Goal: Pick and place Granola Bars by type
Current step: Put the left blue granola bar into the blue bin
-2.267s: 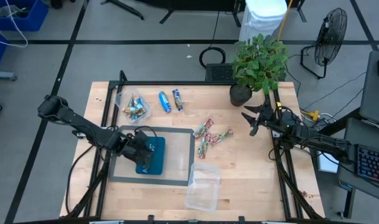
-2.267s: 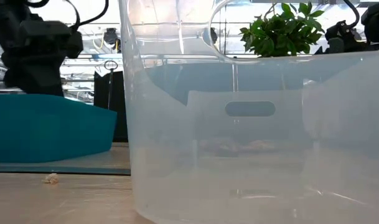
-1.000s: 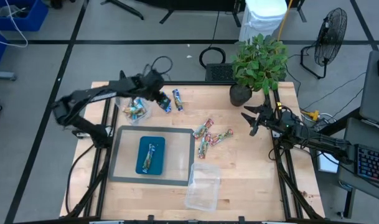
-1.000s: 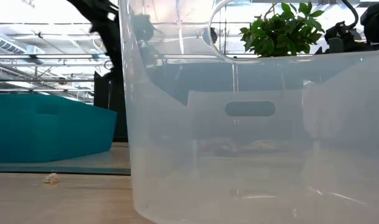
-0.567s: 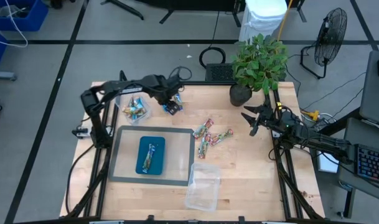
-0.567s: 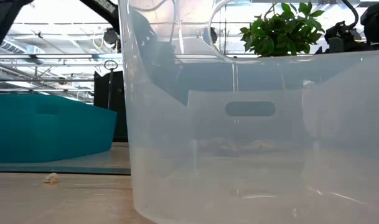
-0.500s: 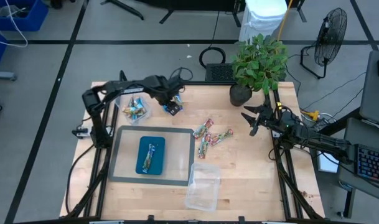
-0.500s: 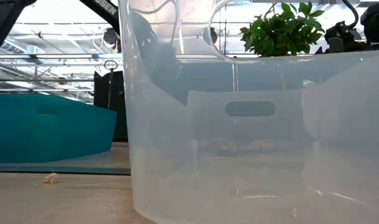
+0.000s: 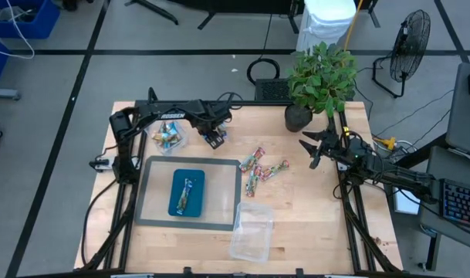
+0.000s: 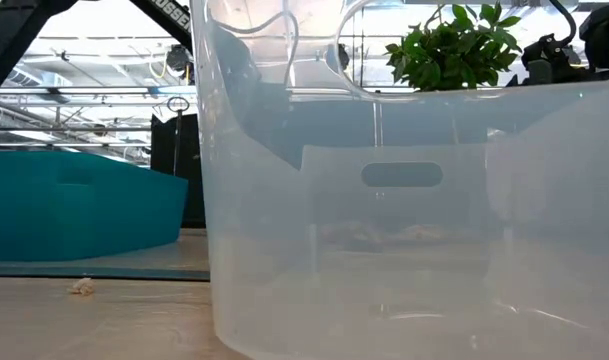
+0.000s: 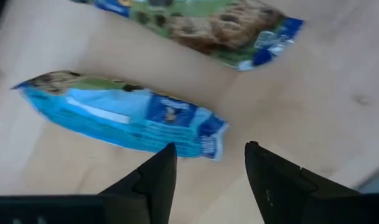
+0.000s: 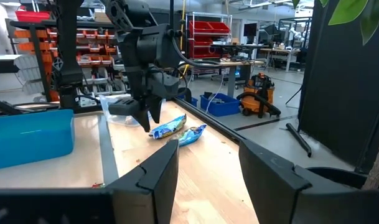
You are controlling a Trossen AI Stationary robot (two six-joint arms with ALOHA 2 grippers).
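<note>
My left gripper (image 9: 214,140) is open and hovers low over two blue granola bars at the table's far side. In the left wrist view its fingers (image 11: 208,165) point down at one end of the nearer blue bar (image 11: 124,118); the second blue bar (image 11: 201,25) lies flat just beyond. The right wrist view shows the left gripper (image 12: 147,121) just above both blue bars (image 12: 177,129). In the high view the arm hides them. Multicoloured bars (image 9: 262,166) lie at mid-table. One bar (image 9: 187,193) rests in the teal tray (image 9: 177,202). My right gripper (image 9: 312,150), open, waits at the right edge.
A clear tub (image 9: 167,133) at the far left holds silver-tan bars. An empty clear tub (image 9: 251,228) stands at the near edge and fills the low view (image 10: 404,200). The tray sits on a grey mat (image 9: 219,193). A potted plant (image 9: 319,81) stands at the far right corner.
My left arm has swung from over the teal tray toward the far edge and come down over the two blue bars, staying open. The bars have not moved. The right arm has kept still.
</note>
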